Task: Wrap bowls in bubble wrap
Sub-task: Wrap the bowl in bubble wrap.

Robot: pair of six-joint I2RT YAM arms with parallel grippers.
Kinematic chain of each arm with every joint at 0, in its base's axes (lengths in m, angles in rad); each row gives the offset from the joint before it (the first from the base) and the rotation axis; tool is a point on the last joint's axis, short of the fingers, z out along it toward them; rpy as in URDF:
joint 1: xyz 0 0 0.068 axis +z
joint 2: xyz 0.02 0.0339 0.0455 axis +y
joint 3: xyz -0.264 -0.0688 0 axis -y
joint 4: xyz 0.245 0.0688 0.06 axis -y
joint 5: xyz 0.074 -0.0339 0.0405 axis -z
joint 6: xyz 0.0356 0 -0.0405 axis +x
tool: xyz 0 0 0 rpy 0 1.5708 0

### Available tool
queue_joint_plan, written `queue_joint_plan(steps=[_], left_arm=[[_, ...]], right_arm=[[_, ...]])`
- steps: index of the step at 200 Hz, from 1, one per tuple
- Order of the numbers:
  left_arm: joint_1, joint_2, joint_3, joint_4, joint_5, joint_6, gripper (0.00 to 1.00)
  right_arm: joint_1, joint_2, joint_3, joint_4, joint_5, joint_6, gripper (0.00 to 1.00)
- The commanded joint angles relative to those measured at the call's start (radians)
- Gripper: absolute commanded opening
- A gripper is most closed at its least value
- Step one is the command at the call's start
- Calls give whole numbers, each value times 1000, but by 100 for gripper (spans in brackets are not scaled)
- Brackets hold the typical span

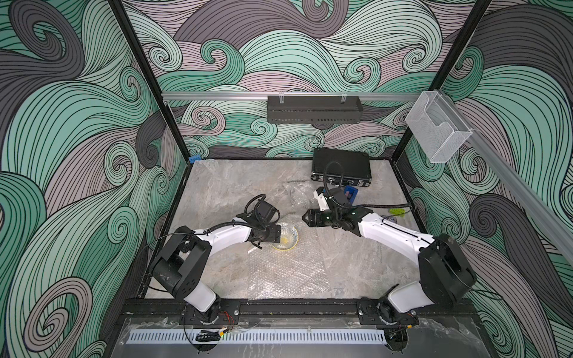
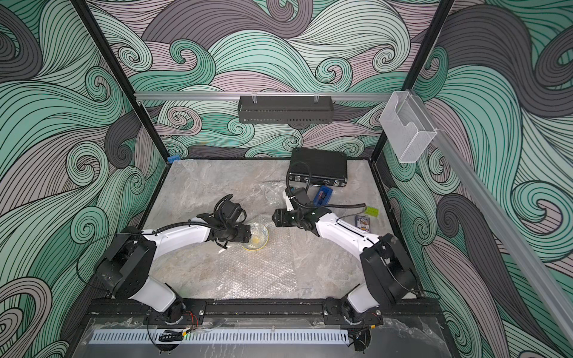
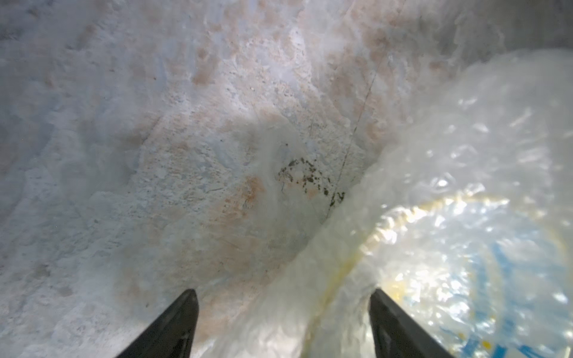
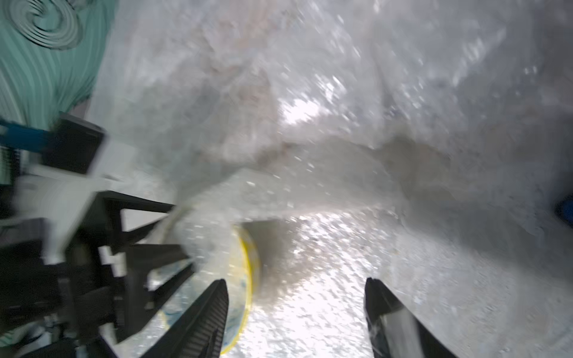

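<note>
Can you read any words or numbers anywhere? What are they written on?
No text can be read in any view.
Small blue-printed card: print too small to read.
Bowl under bubble wrap: blue and yellow pattern only, no letters visible.

left tool (image 3: 282,294): jaws apart | bowl (image 3: 496,263): under bubble wrap (image 3: 480,124)

Top views evenly lit, sharp; right wrist view motion-blurred, glare on bubble wrap (image 4: 310,279); left wrist soft.
</note>
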Motion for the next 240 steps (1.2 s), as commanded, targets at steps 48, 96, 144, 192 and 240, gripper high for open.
queue_joint_plan(steps=[48,96,144,192,240], left_arm=[[4,12,7,5,10,6,84],[4,19,1,17,21,5,84],[4,23,-4,21,22,5,83],[4,44,1,22,21,1,83],[4,57,6,23,21,-3,82]], right_arm=[[-64,124,4,123,-46,-121,78],[-91,265,107,96,-128,-135,78],[-112,318,128,134,-242,-133,78],[-114,261,59,298,-382,-110,72],[-112,157,-25,385,-488,-57,53]])
